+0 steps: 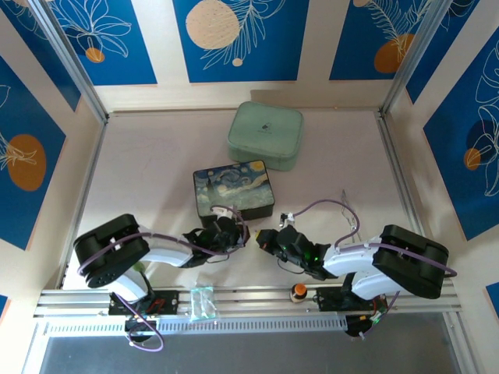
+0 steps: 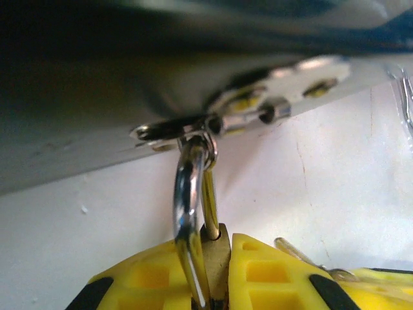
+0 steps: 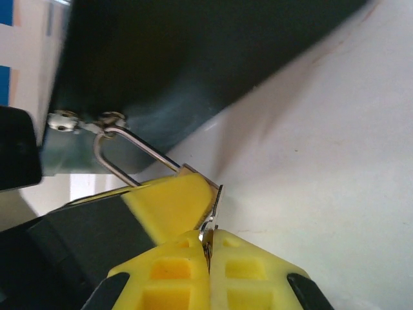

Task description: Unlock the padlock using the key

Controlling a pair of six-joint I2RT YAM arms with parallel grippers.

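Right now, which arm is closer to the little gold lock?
Left. The left end effector clamps the padlock itself; the right end effector sits close beside it, pinching the key pointed at it.

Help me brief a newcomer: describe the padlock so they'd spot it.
Find the dark-blue painted box mid-table. The padlock hooks through its near-side hasp, pinched in the left hand. It is tiny brass with a silver shackle, unlike the thin grey key beside it.
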